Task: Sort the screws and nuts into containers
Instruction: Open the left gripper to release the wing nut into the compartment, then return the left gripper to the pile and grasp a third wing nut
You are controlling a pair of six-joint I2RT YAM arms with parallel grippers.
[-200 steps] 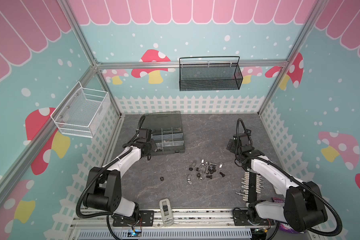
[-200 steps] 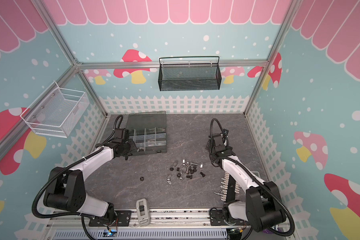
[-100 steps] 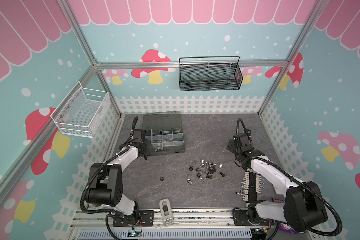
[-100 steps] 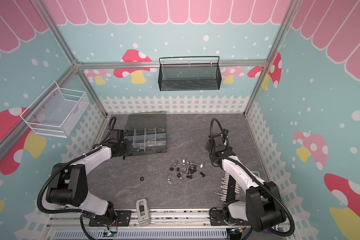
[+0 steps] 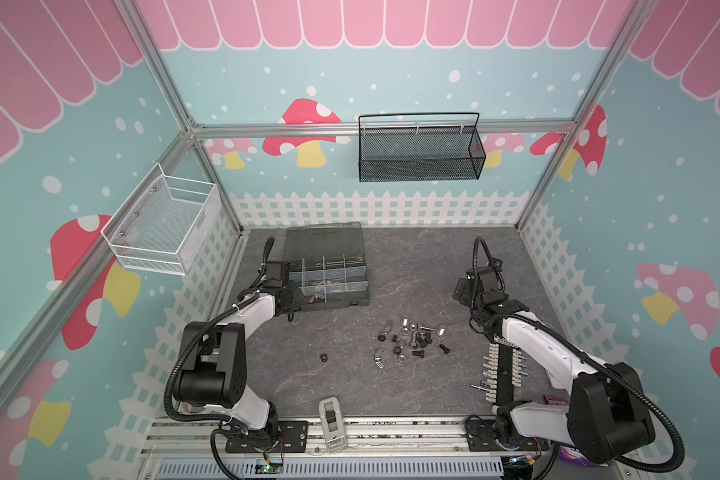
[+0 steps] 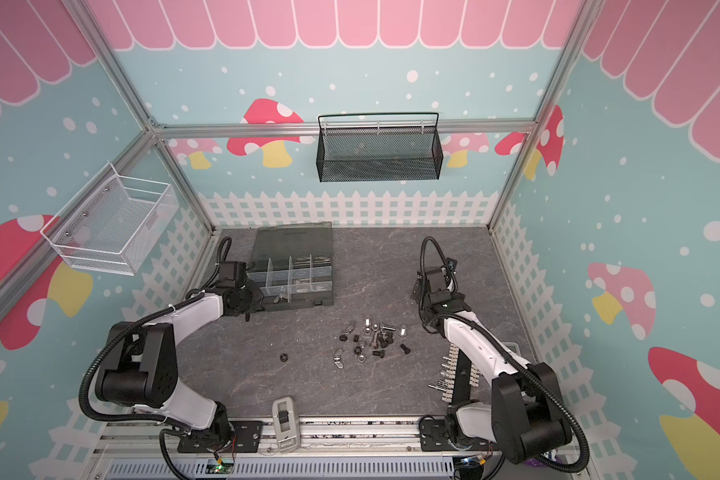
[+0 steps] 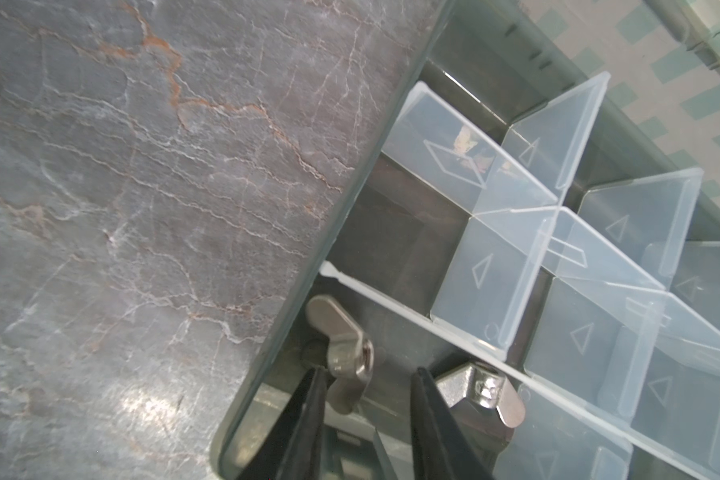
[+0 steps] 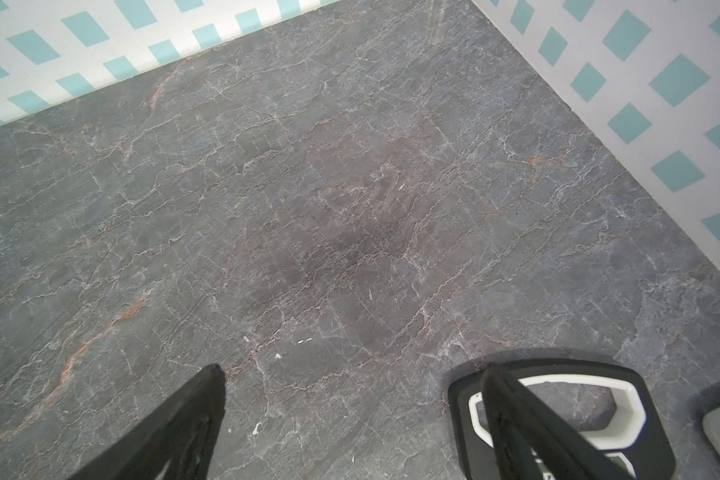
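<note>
The dark grey organizer box (image 5: 352, 301) lies open at the back left, its containers (image 5: 333, 276) split by pale dividers (image 7: 512, 199). My left gripper (image 5: 297, 297) (image 7: 368, 376) hangs over the front-left compartment, open. One silver wing nut (image 7: 344, 343) lies loose just past its fingertips, and another (image 7: 481, 395) lies beside it. The other screws and nuts (image 5: 412, 338) (image 6: 368, 340) sit in a loose pile mid-table. A lone black nut (image 5: 323, 356) lies to their left. My right gripper (image 5: 463, 289) (image 8: 352, 370) is open over bare table.
A white terminal strip (image 5: 501, 370) lies under the right arm. A grey device (image 5: 332, 422) sits at the front edge. The black mesh basket (image 5: 418, 151) and white wire basket (image 5: 163, 224) hang on the walls. A black-and-white ring (image 8: 558, 399) lies by the right fingers.
The left wrist has shifted a little at the box's front-left corner, and its jaws have come apart. The right arm has not moved.
</note>
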